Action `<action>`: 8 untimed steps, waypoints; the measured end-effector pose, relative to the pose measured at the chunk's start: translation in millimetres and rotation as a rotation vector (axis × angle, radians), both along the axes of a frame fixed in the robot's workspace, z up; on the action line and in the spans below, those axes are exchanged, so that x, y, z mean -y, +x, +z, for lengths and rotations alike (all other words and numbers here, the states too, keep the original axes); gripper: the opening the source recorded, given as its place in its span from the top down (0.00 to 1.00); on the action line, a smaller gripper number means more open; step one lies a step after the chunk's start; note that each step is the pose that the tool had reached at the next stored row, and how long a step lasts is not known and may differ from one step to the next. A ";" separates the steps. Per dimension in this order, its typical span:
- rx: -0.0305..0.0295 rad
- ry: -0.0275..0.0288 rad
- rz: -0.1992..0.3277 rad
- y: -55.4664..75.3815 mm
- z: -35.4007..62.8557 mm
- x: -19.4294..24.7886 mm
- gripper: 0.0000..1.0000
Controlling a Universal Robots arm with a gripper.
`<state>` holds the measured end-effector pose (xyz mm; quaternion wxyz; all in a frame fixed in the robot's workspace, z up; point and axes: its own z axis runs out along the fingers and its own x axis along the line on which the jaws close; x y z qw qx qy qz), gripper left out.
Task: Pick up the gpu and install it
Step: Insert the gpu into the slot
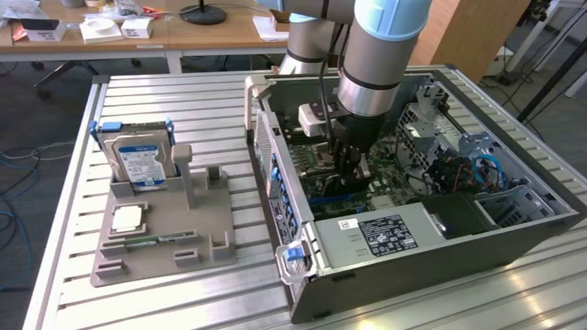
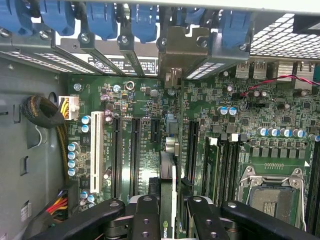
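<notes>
The gpu (image 2: 169, 170) is seen edge-on in the wrist view, as a thin strip standing upright over the motherboard (image 2: 135, 100) and running from between the fingers (image 2: 145, 215) towards the rear wall of the case. Its metal bracket (image 2: 182, 50) is met at that wall, just under the row of blue latches (image 2: 102, 20). The card is clamped by the gripper (image 2: 168, 220) — a black finger is pressed to each flat side, and the jaws are narrowed to the card's thickness. A small green-and-white logo is visible on the card between the fingers. The long black expansion slots (image 2: 117, 155) run parallel to the card; whether its lower edge is seated in one cannot be told. A white slot (image 2: 95, 145) is found beyond the black ones, and the CPU socket (image 2: 272, 195) on the card's other side.

In the exterior view the gripper (image 1: 348, 175) is lowered deep into the open computer case (image 1: 385, 289), which is laid on its side on the slatted metal table (image 1: 183, 96). To the exterior view's left — well apart from the case — a grey holder (image 1: 161, 254) is set, with a hard drive (image 1: 137, 161) standing upright in it and a square chip (image 1: 126, 218) and a green memory stick (image 1: 151, 240) lying flat on it.
</notes>
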<state>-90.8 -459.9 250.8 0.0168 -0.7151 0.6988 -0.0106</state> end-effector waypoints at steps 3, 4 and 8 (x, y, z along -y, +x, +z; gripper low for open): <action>0.0000 0.0001 0.000 -0.1 0.0 0.0 0.74; 0.0000 0.0001 0.000 -0.3 0.0 0.0 0.74; 0.0009 0.0001 0.000 -2.1 -0.1 0.0 0.74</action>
